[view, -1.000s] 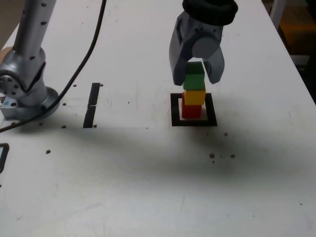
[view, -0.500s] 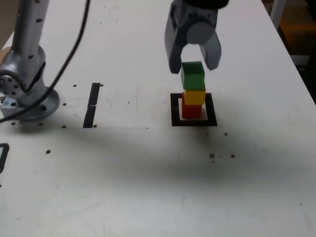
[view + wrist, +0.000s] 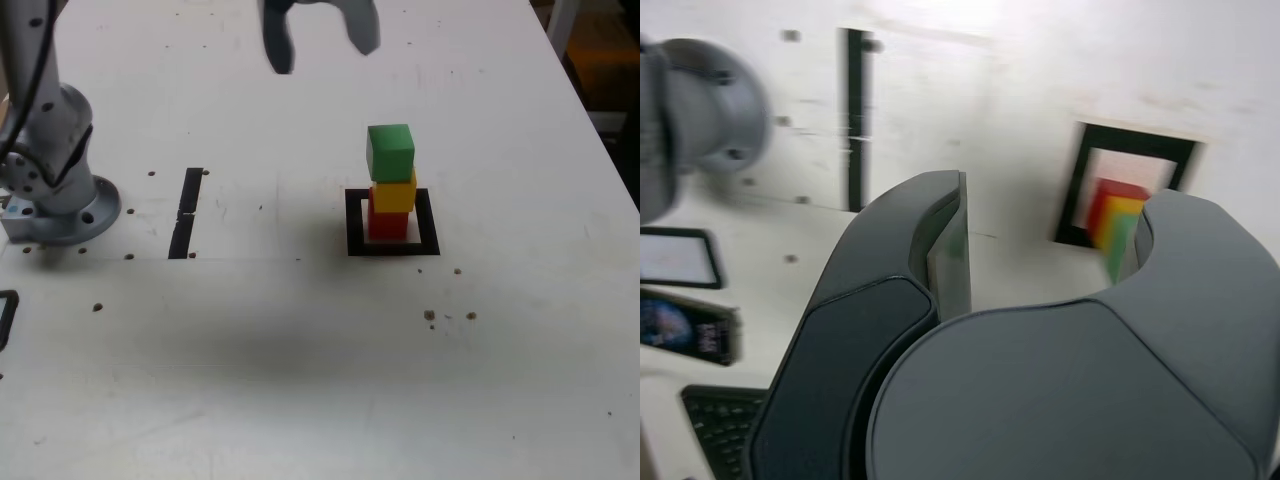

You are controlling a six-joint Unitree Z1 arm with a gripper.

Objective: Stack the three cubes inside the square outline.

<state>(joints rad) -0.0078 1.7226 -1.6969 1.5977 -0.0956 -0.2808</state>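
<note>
Now gripper (image 3: 320, 40) at 12 o'clock edge of exterior view, fingers spread, holding nothing. Green cube (image 3: 390, 152) on yellow cube (image 3: 394, 192) on red cube (image 3: 388, 222), stack inside outline (image 3: 354, 222), roughly 4 o'clock of gripper, well apart.

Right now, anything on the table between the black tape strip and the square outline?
No. In the exterior view, the stretch between the black tape strip and the square outline is bare white table.
</note>
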